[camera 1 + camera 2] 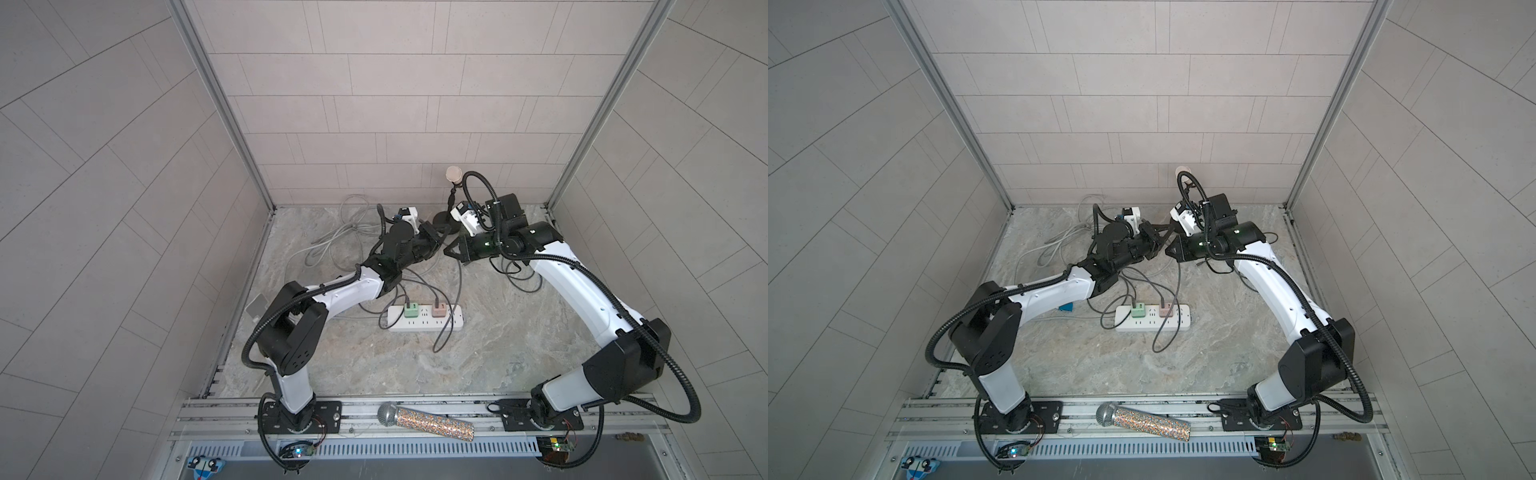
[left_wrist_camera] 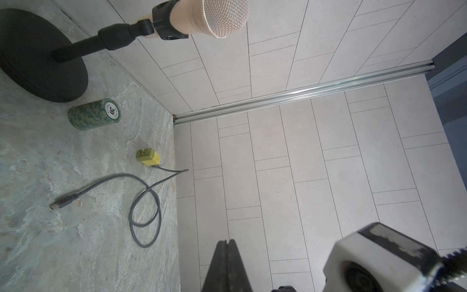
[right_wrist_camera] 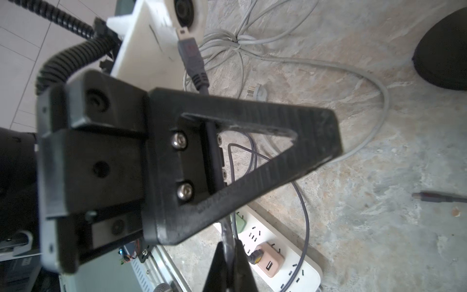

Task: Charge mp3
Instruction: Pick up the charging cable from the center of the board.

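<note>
**Left pincer and right pincer both clamped on one cable**

Your left pincer is closed tight. From the right wrist view, the thin dark-grey charging cable runs in between its black triangular fingers. The cable's small metal-tipped plug sticks out free beyond them, in the air.

Your right pincer is pinched shut too, on what looks like the same cable just beside the left's grip. Held at two close spots, I judge, the limp lead turns stiff enough to aim. You could then let one grip go to re-seat the plug without dropping it.

Both pincers meet nose to nose near the back of the marbled grey tabletop, beyond the white power strip.

You won't find the mp3 player plainly. A small pale flat slab at the table's left edge, by the left arm's elbow, may be it, but I cannot tell.
</note>
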Robot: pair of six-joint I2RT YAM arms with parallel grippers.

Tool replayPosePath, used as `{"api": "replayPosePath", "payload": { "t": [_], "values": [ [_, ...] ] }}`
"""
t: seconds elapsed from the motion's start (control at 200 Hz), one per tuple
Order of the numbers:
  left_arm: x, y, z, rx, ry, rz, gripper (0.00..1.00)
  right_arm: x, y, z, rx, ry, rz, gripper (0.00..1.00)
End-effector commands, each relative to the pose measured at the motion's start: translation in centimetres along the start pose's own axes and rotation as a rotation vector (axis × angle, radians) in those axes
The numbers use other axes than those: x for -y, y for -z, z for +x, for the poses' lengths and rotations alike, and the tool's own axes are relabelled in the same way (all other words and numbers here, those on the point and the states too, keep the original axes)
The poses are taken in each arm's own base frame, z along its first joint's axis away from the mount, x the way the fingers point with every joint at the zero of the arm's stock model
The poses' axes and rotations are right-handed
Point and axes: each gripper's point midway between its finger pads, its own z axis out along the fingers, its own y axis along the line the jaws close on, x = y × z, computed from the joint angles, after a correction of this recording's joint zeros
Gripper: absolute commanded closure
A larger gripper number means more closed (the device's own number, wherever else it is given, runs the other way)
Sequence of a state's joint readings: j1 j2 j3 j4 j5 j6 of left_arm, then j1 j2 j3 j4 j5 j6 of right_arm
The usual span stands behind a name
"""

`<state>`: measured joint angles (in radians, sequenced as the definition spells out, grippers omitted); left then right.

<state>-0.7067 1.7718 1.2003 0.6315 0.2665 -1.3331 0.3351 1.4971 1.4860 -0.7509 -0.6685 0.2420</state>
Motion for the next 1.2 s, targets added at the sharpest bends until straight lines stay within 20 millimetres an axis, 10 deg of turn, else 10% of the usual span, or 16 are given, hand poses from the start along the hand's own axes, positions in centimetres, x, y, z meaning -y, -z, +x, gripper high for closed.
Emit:
{"api": "replayPosePath", "payload": {
  "t": [0.0,0.12,0.275,0.751,1.196],
  "values": [
    [1.8,1.1,0.8,-0.022,-0.009,0.050,0.76,-0.7,1.4,0.9,-0.002,0.081,0.048,1.00],
    [0.6,4.6,-3.5,0.078,0.017,-0.026,0.43,-0.3,2.7,3.3,-0.009,0.134,0.097,1.00],
    [0.8,8.0,-6.3,0.129,0.031,-0.095,0.28,-0.9,3.7,4.5,0.044,0.185,0.074,1.00],
    [0.4,7.4,-3.7,-0.027,0.086,-0.129,0.29,-2.2,3.8,4.2,0.017,0.237,0.057,1.00],
    [-0.9,6.9,-2.8,-0.064,0.123,-0.156,0.50,-1.7,3.1,4.5,-0.028,0.289,0.118,1.00]
  ]
}}
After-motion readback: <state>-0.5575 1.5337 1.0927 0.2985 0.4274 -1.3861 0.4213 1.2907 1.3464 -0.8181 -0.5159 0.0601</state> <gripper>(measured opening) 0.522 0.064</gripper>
